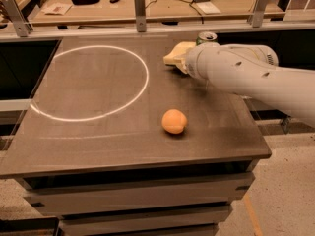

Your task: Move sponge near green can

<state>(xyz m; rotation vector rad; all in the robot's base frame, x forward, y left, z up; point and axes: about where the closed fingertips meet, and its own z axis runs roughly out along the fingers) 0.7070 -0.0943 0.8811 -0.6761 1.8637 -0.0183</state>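
Note:
The sponge [175, 53] is a pale yellow foam block at the back right of the table, right at the tip of my arm. My gripper [184, 62] is at the sponge, mostly hidden behind the thick white wrist [206, 65] that reaches in from the right. Just behind the wrist, the silver top of the green can [206, 36] pokes out, a short way to the right of the sponge. The can's body is hidden by the arm.
A round orange fruit [174, 121] lies toward the front of the dark table [98, 141]. A white circle [88, 82] is marked on the left half. Metal rail posts [140, 6] line the back edge, with a cluttered bench beyond.

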